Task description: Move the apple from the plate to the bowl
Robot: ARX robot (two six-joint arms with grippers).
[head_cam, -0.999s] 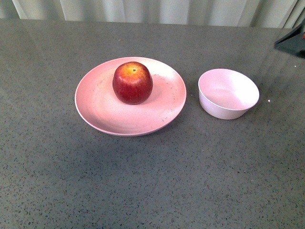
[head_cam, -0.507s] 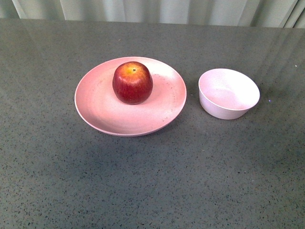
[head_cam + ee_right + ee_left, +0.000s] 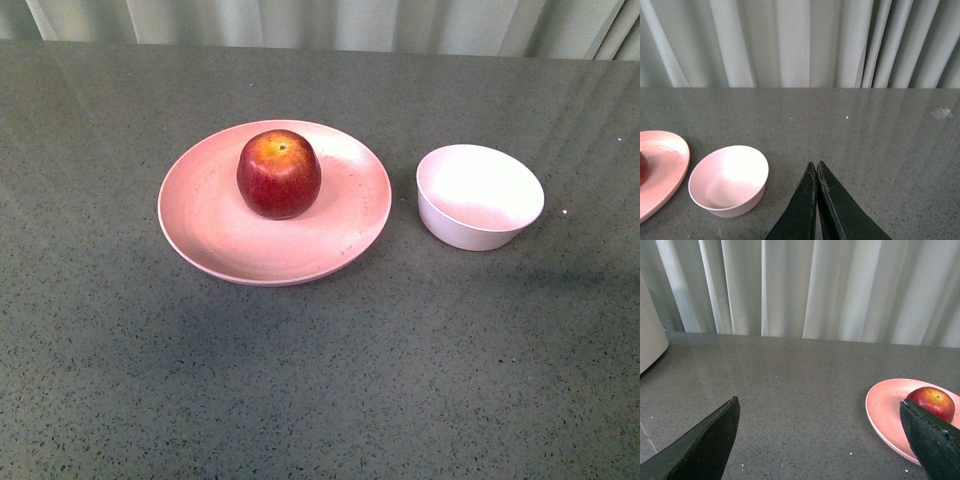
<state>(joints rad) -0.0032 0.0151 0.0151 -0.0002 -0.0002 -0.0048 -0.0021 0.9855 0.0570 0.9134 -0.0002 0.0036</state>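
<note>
light: soft, even, fairly bright, no hard glare
source: the pale curtain [image 3: 790, 285] glows on the far side
table [image 3: 320, 380]: faint pale reflected streaks far right, dim diffuse band nearer than the bowl [image 3: 465, 232]
shadows: soft-edged, under the near rim of the plate [image 3: 220, 230] and the bowl
apple [image 3: 279, 175]: dull highlight on top
bowl inside: nearly washed out
left gripper [image 3: 818, 402], right gripper [image 3: 816, 165]: near-black, detail lost
focus: front view sharp, slightly grainy

No text, label, brand mark, number or sign is legible in any view. Surfaces inspected and found plain: apple [image 3: 279, 173], plate [image 3: 220, 235], bowl [image 3: 470, 232], tabletop [image 3: 320, 380] and curtain [image 3: 815, 285].
</note>
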